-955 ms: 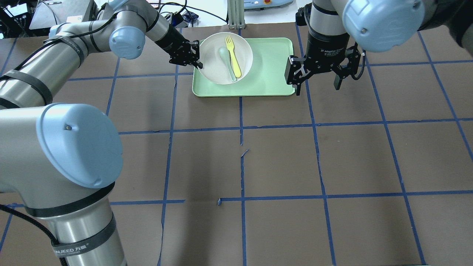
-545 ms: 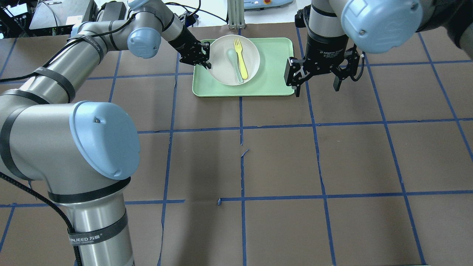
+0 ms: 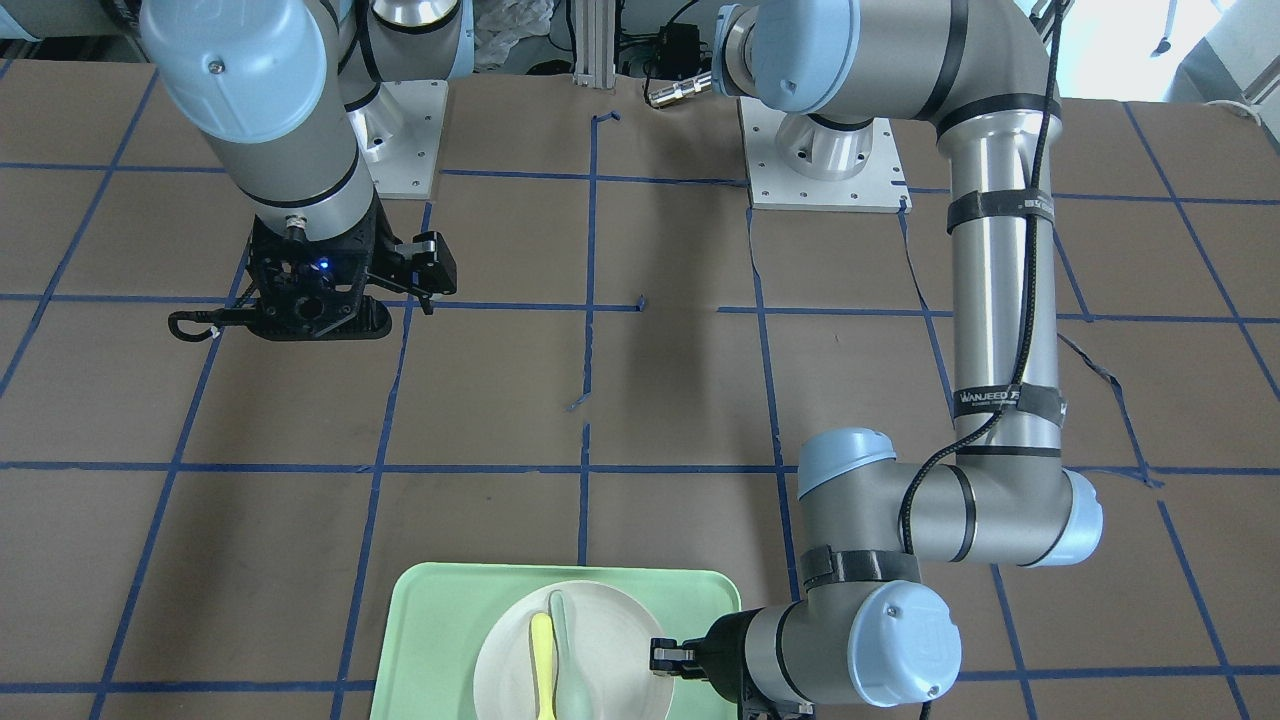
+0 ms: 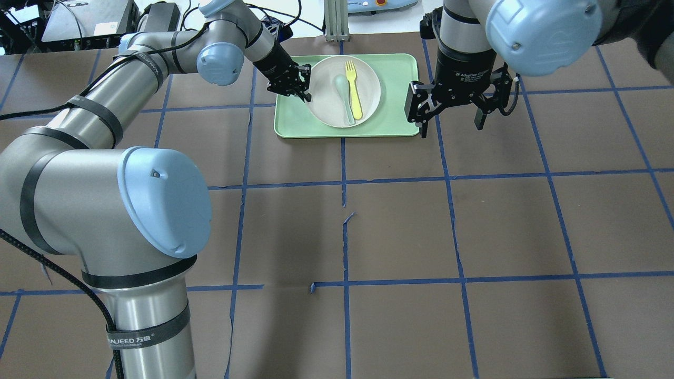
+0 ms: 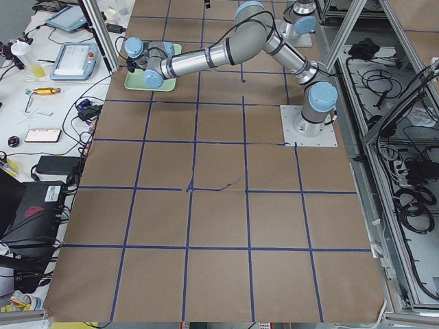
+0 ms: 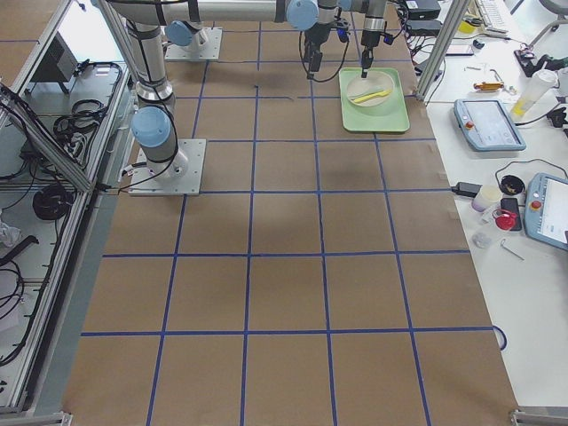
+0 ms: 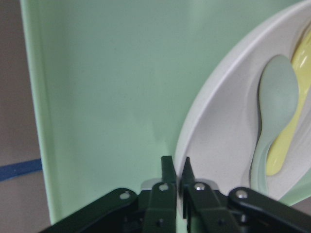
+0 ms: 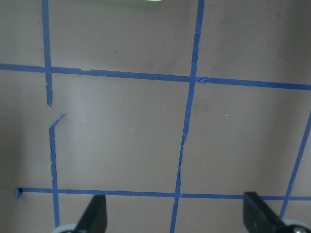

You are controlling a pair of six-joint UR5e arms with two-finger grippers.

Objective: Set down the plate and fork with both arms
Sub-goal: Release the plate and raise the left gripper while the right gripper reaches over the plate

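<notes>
The off-white plate [image 4: 329, 110] is over the mint-green tray [image 4: 295, 126] and carries the yellow fork [image 4: 353, 89] beside a pale grey-green spoon [image 4: 345, 100]. My left gripper [image 4: 304, 88] is shut on the plate's left rim. The left wrist view shows the rim [image 7: 204, 126] pinched between my left gripper's [image 7: 177, 171] fingers, with the fork [image 7: 291, 131] behind. I cannot tell whether the plate is lifted off the tray. My right gripper [image 4: 451, 122] hangs open and empty just right of the tray, above bare table [image 8: 177, 216]. The front view shows the plate [image 3: 615, 625] and fork [image 3: 543, 665].
The tray [image 3: 440, 620] lies at the far middle of the brown table, which is marked with blue tape lines [image 4: 345, 247]. Behind the table's far edge are a metal post [image 4: 334, 21], cables and devices. The spoon [image 7: 277, 97] lies against the fork on the plate.
My left gripper has moved to the right in the overhead view, taking the plate with the fork and spoon along over the tray. The right arm has stayed still.
</notes>
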